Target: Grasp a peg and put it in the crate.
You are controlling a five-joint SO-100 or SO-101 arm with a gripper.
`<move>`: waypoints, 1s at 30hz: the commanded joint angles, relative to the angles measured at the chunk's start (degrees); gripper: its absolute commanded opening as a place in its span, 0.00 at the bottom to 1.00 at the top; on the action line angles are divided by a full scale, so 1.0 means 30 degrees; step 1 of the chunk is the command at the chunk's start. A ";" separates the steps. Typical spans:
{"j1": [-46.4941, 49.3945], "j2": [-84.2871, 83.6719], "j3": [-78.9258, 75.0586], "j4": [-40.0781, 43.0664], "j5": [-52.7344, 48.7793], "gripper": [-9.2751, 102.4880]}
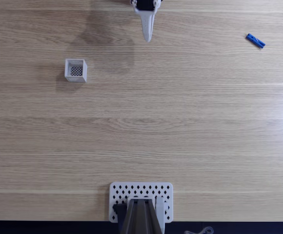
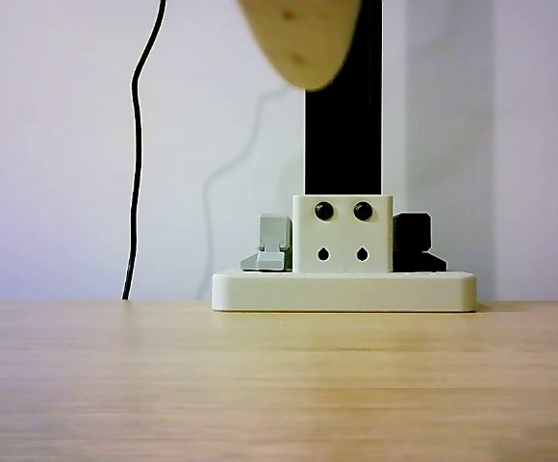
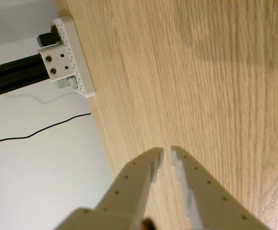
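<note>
Empty gripper, fingers nearly together, hangs above the desk, crate left, peg far right, ungrasped.

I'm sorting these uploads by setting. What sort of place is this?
Probably a hobby or lab bench: a bare wooden table against a plain white wall, with a white perforated mounting plate holding a black post, and a loose cable.

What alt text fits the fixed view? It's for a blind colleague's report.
A wooden table seen from above: the gripper at the top edge, a blue peg at upper right, a white crate at upper left, a perforated plate at the bottom.
</note>
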 commanded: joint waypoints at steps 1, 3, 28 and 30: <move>0.0000 0.0322 -0.0234 0.0176 -0.0029 0.08; 0.0000 0.0322 -0.0234 0.0176 -0.0029 0.08; -0.0059 -0.1025 -0.0557 -0.0176 -0.0059 0.08; -0.0234 -0.2959 -0.1377 -0.0527 -0.0117 0.08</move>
